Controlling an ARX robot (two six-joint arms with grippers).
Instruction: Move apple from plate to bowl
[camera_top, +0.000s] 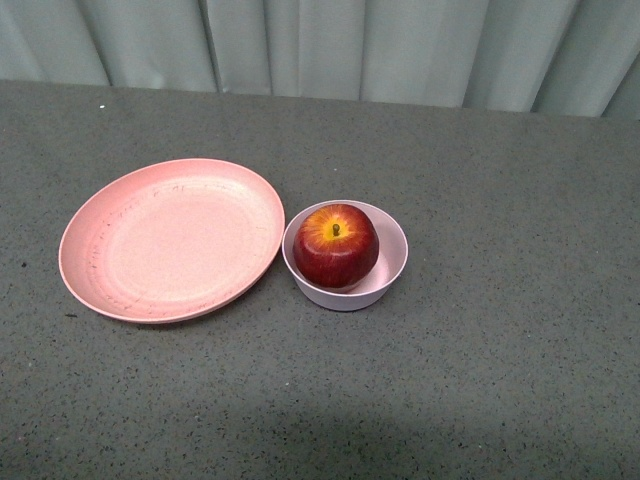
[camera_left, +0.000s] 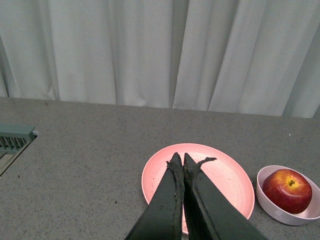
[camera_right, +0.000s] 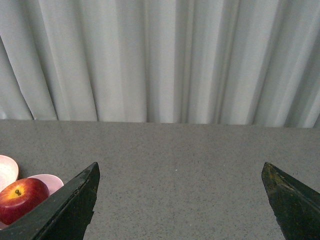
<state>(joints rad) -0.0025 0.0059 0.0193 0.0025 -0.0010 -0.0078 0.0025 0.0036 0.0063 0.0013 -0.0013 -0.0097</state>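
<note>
Behind, pale curtains (camera_top: 330, 45) back the speckled grey tabletop (camera_top: 500, 350).

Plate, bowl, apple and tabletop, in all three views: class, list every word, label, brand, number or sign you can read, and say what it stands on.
None: no readable text in any view.
The plate carries only faint dark speckles, no letters.
The bowl, apple, table and curtain are unmarked.

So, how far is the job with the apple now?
It looks done: the apple sits inside the bowl, and the plate beside it holds nothing. Nothing is in hand: the left gripper is shut on nothing and the right gripper is open. Nothing visible is left.
</note>
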